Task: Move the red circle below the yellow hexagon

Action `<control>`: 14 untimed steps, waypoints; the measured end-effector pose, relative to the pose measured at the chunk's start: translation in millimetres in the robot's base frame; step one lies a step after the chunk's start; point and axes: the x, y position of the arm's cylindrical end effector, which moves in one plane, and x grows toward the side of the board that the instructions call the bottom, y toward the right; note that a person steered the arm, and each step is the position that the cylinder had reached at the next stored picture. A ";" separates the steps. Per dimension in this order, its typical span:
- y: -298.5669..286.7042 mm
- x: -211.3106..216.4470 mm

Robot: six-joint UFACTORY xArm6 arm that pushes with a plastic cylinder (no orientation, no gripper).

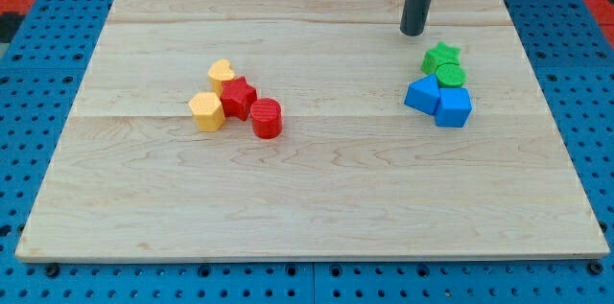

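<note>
The red circle (267, 118) stands left of the board's middle. The yellow hexagon (206, 111) lies to its left, level with it. A red star (238, 96) sits between them, slightly higher, touching both. A yellow heart (222, 74) sits above the star. My tip (413, 31) is near the view's top right, far from the red circle, just up and left of the green star (441, 56).
A green circle (450, 76) sits below the green star. Two blue blocks (422, 95) (453, 107) lie under it. The wooden board (307, 198) rests on a blue pegboard.
</note>
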 end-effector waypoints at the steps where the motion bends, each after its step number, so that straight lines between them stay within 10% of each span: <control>1: 5.7 12.3; 3: -12.9 18.8; 6: -114.9 187.2; 8: -211.9 147.7; 14: -297.0 209.2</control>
